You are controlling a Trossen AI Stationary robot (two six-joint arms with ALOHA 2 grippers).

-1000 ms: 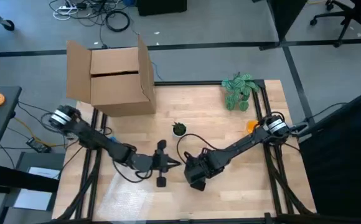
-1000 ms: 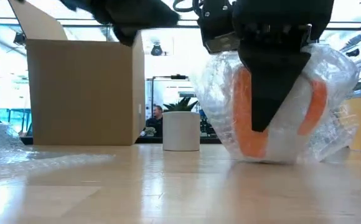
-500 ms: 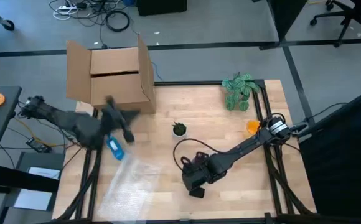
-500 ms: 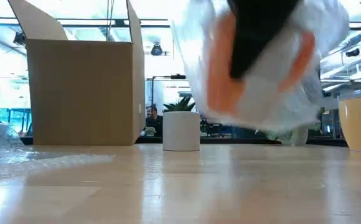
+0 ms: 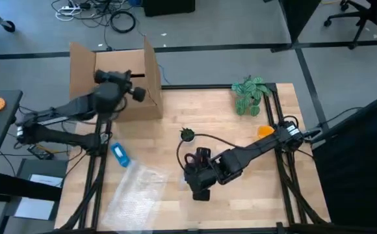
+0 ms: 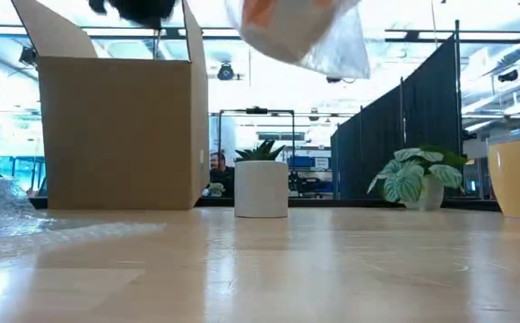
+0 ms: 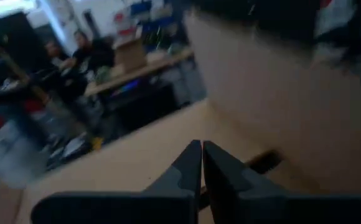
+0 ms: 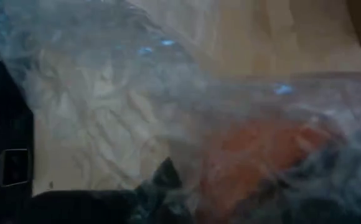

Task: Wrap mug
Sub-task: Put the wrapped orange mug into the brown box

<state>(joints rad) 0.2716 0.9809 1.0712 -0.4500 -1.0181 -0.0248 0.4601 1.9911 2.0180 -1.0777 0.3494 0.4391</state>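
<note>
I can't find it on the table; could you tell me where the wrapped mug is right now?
The wrapped mug hangs above the table in the right gripper, front-centre, near the bubble wrap sheet.

Two dark, near-black jointed arms are seen from above. The left arm [image 5: 65, 116] is built of slim tubular links with bulkier rounded joint housings; a chunky black wrist block sits at its end. The right arm [image 5: 253, 151] carries a silvery metallic ring at its base joint, and a thin black cable is looped loosely off its forearm. The left gripper [image 7: 202, 163] is formed of two matte black fingers tapering to narrow pointed tips, mounted on a broad dark crossbar.
</note>
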